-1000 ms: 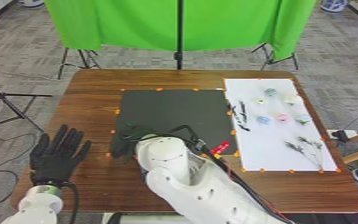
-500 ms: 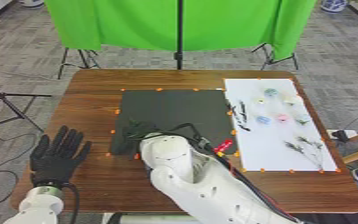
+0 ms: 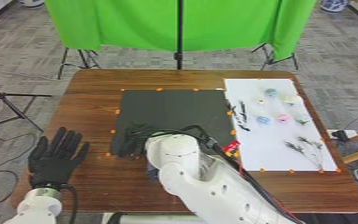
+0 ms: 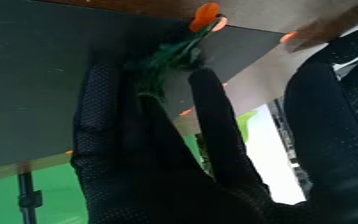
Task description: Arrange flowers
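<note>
Right hand (image 3: 133, 142) unclenched by green sprig (image 4: 165, 62), dark mat's (image 3: 175, 107) 8 o'clock, left hand (image 3: 51, 167) splayed, table's (image 3: 100, 110) 8 o'clock

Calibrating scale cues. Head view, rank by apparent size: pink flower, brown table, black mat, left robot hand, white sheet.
1. Brown table
2. Black mat and white sheet: too alike to rank, mat partly covered
3. Left robot hand
4. Pink flower

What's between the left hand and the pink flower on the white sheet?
In the head view: brown wooden tabletop, black rectangular mat with the black-gloved right hand and white arm over it, then a small light-blue flower.
</note>
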